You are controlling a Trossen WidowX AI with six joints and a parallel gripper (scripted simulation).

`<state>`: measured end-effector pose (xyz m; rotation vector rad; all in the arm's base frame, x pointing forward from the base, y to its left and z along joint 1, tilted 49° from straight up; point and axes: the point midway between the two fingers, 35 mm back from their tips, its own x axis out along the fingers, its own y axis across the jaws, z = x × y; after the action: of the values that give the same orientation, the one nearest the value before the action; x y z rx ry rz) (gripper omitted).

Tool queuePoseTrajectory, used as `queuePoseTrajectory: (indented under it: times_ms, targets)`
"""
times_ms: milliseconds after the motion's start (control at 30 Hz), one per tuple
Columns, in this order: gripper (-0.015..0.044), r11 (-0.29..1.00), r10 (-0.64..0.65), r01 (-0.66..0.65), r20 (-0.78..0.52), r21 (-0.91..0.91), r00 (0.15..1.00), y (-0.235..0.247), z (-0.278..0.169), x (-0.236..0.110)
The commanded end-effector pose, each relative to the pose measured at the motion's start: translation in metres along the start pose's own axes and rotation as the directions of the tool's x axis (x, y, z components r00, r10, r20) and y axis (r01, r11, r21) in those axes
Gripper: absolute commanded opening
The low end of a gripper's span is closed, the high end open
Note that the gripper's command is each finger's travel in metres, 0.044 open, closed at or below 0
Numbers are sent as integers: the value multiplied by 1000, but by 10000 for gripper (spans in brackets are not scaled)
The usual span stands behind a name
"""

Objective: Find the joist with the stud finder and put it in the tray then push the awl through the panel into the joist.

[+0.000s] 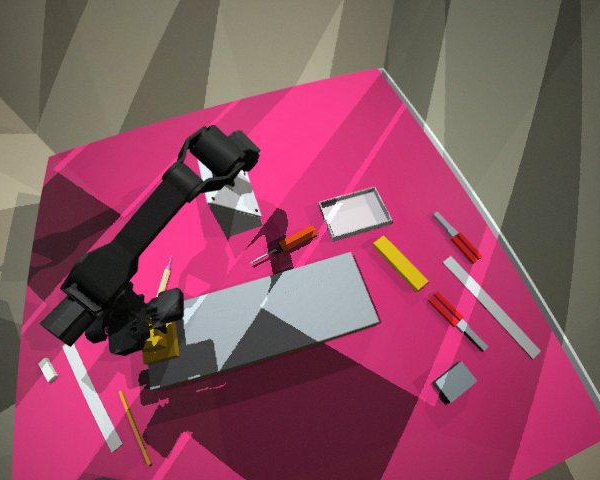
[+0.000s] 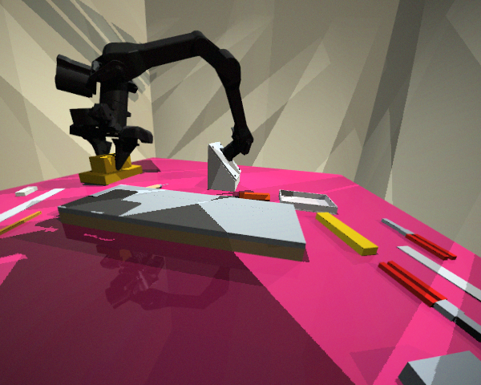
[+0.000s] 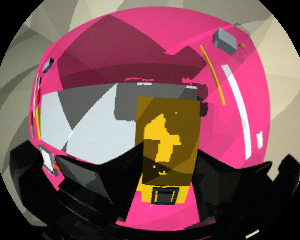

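Note:
My gripper (image 1: pixel 157 326) (image 2: pixel 113 159) (image 3: pixel 166 146) is shut on the yellow stud finder (image 1: pixel 161 348) (image 2: pixel 108 170) (image 3: pixel 165 140). It holds the stud finder upright at the left end of the grey floor panel (image 1: pixel 300 302) (image 2: pixel 248 219) (image 3: pixel 70 120), partly over the panel's edge. I cannot tell whether the stud finder touches the panel. The awl (image 1: pixel 296 237) (image 2: pixel 254 195), with a tan handle, lies on the table behind the panel. The grey tray (image 1: pixel 348 195) (image 2: pixel 307 205) stands beyond the panel's right end and holds nothing that I can see.
The arm's grey base wedge (image 1: pixel 233 204) (image 2: pixel 222 168) stands behind the panel. A yellow bar (image 1: pixel 400 262), two red-handled tools (image 1: pixel 458 240) (image 1: pixel 455 317), a grey ruler (image 1: pixel 489 304) and a grey block (image 1: pixel 454 381) lie to the right. A pencil (image 1: pixel 164 276), a white ruler (image 1: pixel 91 395) and a white eraser (image 1: pixel 47 369) lie to the left.

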<state>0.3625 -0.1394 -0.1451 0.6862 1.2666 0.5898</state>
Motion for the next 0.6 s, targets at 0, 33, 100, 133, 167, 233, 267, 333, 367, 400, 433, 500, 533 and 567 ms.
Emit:
queuePoseTrajectory:
  times_ms: [0, 33, 100, 133, 167, 233, 267, 333, 367, 400, 433, 500, 533, 567]
  targets:
    - [0, 1000, -1, 1, 20, -2, 1000, -1, 2, 1]
    - [0, 1000, -1, 1, 20, -2, 1000, -1, 2, 3]
    - [0, 1000, -1, 1, 20, -2, 1000, -1, 1, 6]
    - [0, 1000, -1, 1, 20, -2, 1000, -1, 0, 8]
    - [0, 1000, -1, 1, 20, -2, 1000, -1, 0, 9]
    - [0, 1000, -1, 1, 20, -2, 1000, 0, -1, 13]
    - [0, 1000, -1, 1, 20, -2, 1000, 0, -1, 14]
    - [0, 1000, 0, 1, 20, -2, 1000, 0, -2, 18]
    - [0, 1000, 0, 0, 20, -2, 1000, 0, -3, 19]
    - [0, 1000, 0, 0, 20, -2, 1000, 0, -3, 21]
    - [0, 1000, 0, 0, 20, -2, 1000, 0, -4, 22]
    - [0, 1000, 0, 0, 20, -2, 1000, 0, -4, 23]
    - [0, 1000, 0, 0, 20, -2, 1000, 0, -4, 24]
    - [0, 1000, 0, 0, 20, -2, 1000, 0, -5, 25]
